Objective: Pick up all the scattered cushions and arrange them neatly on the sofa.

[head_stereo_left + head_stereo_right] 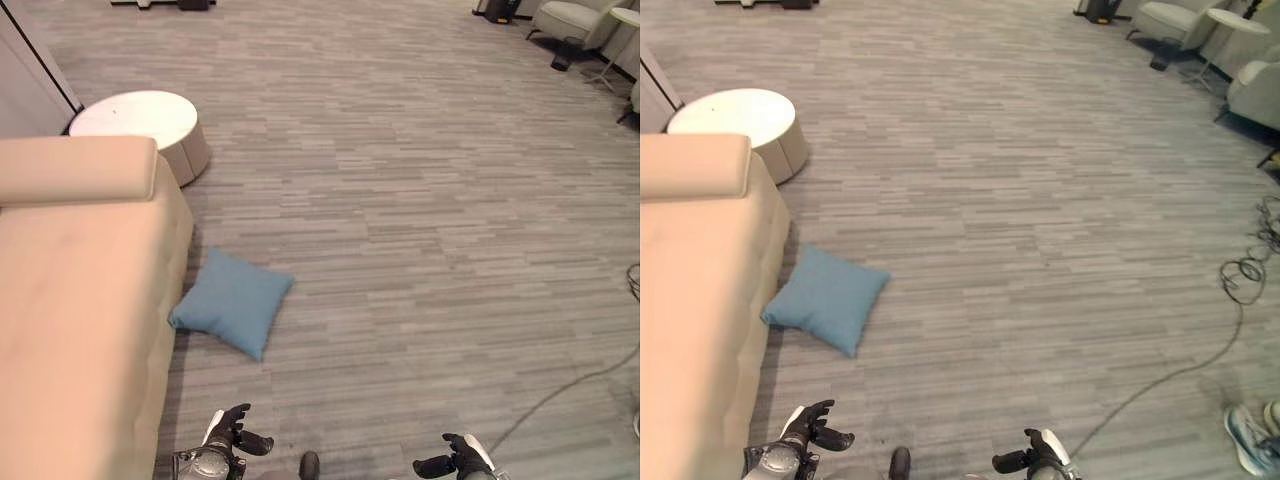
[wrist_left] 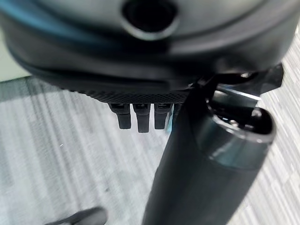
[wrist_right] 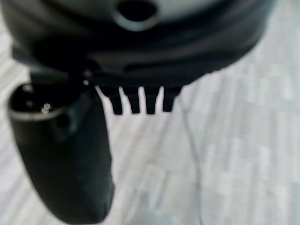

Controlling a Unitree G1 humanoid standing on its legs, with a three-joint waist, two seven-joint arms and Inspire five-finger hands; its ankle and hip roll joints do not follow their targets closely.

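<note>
Blue cushion [image 1: 232, 302] lies on the floor [image 1: 420, 230], touching the sofa [image 1: 80, 300].

Ahead of me I see a round white side table [image 1: 135, 115] on the grey plank floor [image 1: 400, 200], pale armchairs [image 1: 1175, 20] far off, a grey cord [image 1: 1160, 380] and a person's shoe [image 1: 1247, 440].

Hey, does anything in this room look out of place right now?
Yes: a blue cushion lies on the floor, one corner against the base of the beige sofa rather than on its seat. Both hands hang empty, fingers relaxed.
</note>
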